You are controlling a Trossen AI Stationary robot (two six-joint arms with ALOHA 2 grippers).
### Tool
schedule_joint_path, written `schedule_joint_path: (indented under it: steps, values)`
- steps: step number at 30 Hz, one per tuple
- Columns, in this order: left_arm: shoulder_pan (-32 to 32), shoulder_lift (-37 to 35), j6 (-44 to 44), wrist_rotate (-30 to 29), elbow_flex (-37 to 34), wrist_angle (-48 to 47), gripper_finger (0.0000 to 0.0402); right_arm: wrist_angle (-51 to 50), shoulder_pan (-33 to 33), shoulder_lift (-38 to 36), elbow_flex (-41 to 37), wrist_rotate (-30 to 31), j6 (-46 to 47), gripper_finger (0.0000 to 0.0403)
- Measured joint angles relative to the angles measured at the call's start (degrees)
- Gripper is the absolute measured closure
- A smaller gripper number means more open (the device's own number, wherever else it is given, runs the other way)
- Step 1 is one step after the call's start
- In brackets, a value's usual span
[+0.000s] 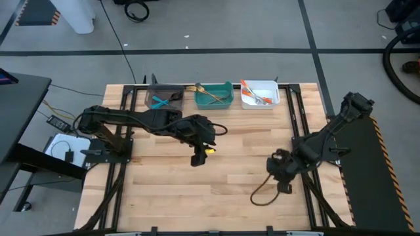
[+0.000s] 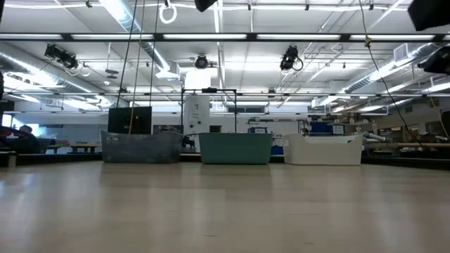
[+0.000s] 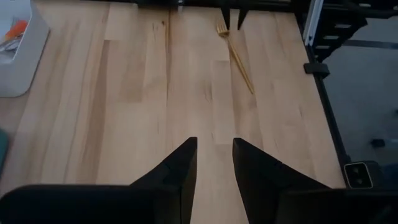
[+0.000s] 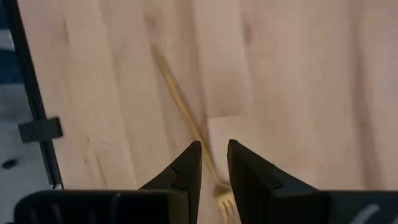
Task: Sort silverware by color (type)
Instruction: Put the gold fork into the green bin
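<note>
One gold fork (image 4: pixel 186 121) lies flat on the tabletop (image 4: pixel 298 81), centre of the right wrist frame, under the right gripper (image 4: pixel 214 165), fingers narrow and empty. Thin, stiff, probably slippery; pinch mid-handle.

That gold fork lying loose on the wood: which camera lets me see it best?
The left wrist view: the whole gold fork lies bare, tines to handle. The right wrist view is closer, but the right gripper, fingers slightly apart, partly hides its tine end and blurs it. The high and low views don't show it.
</note>
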Motion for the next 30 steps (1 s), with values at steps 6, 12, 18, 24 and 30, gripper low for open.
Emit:
schedule_joint_path:
  steps: [6, 12, 18, 24, 30]
  values:
    - [-0.02, -0.01, -0.20, 0.02, 0.00, -0.33, 0.0290, 11.42, 3.74, 7.58, -3.36, 0.19, -2.94, 0.0318]
    - [0.01, 0.00, -1.16, 0.04, 0.00, -0.38, 0.0290, 10.72, 5.95, 15.14, -2.77, -0.07, -4.56, 0.0318]
    - [0.03, 0.01, -1.16, 0.04, 0.00, -0.37, 0.0290, 11.61, 7.41, 18.57, -2.75, -1.84, -4.52, 0.0318]
    - [0.03, 0.01, -1.18, 0.04, 0.00, -0.44, 0.0290, 11.51, 7.77, 20.82, -2.40, 0.22, -3.04, 0.0318]
    - [0.03, 0.03, -1.16, 0.04, 0.00, -1.77, 0.0290, 12.36, 7.67, 21.93, -2.76, 3.77, 0.95, 0.0318]
